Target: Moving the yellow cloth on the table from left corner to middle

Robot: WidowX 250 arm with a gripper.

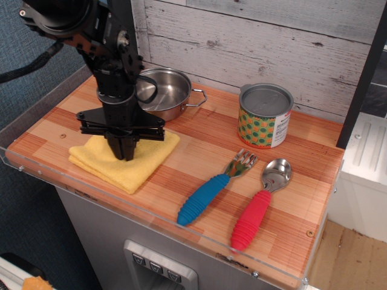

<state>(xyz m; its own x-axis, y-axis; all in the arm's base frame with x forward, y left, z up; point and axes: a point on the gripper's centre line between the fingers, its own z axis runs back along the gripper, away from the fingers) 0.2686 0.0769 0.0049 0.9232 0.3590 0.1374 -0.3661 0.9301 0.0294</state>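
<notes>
The folded yellow cloth lies on the wood-plank table, left of its middle and near the front edge. My black gripper stands straight down on the cloth's middle, its fingers close together and pressed into the fabric. The arm hides the part of the cloth behind it.
A steel pot stands just behind the gripper. A dotted green can is at the back right. A blue-handled fork and a red-handled spoon lie to the right. A clear acrylic rim runs along the front edge.
</notes>
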